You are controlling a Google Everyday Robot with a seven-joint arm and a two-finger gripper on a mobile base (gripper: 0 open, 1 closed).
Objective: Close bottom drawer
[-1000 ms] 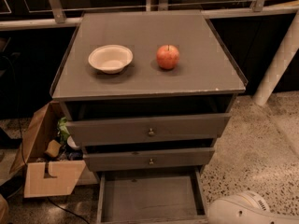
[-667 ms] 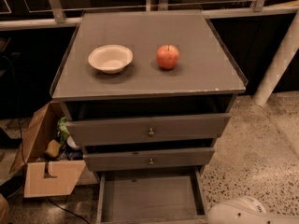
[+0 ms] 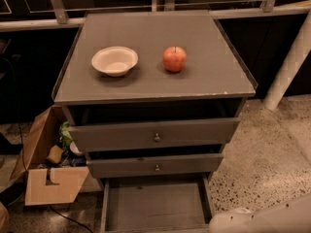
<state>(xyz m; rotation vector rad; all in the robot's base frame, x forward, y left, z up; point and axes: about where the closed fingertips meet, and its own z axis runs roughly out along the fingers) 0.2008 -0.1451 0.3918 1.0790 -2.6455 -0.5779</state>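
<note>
Grey-brown bottom drawer (image 3: 155, 207) open, white arm part btm-right beside it

The bottom drawer (image 3: 155, 208) — grey-brown wood, low side walls — stands pulled well out past the counter's (image 3: 209, 79) front edge, level and centred between its front corners. The white rounded shape — part of the robot's arm — sits just beside the drawer's right wall.

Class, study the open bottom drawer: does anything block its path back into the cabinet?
Nothing visible does. The bottom drawer is pulled out and looks empty; the space behind it is hidden under the middle drawer. The gripper is out of view; only a white robot part shows at lower right.
</note>
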